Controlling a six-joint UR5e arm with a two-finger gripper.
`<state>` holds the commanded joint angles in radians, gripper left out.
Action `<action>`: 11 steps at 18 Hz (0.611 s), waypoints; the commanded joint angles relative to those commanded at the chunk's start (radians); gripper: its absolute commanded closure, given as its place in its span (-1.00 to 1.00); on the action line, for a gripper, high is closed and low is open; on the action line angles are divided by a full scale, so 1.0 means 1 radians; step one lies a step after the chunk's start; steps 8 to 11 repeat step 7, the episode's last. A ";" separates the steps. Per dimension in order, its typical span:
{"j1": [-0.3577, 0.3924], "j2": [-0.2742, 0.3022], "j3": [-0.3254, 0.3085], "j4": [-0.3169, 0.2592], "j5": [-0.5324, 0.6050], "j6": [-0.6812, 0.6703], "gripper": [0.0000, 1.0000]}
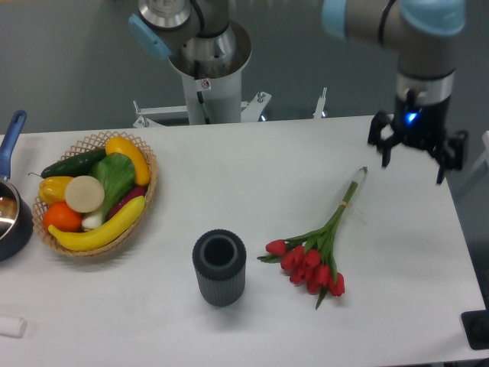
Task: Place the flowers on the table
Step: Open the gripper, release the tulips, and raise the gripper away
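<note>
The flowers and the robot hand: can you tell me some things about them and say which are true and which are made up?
1. The flowers lie flat on the table. True.
2. The gripper is holding the flowers. False: it is open and up by the table's far right edge, well away from them.
3. The flowers stand inside the dark cup. False: they lie on the table to the right of the cup, and the cup looks empty.
4. The red blooms point toward the front of the table and the stems toward the back. True.
5. The basket holds a banana. True.
</note>
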<state>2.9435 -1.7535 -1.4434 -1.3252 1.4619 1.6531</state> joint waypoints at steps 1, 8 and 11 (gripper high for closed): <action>0.018 0.012 -0.009 -0.015 -0.002 0.048 -1.00; 0.054 0.032 -0.021 -0.062 -0.002 0.185 -1.00; 0.054 0.032 -0.021 -0.062 -0.002 0.185 -1.00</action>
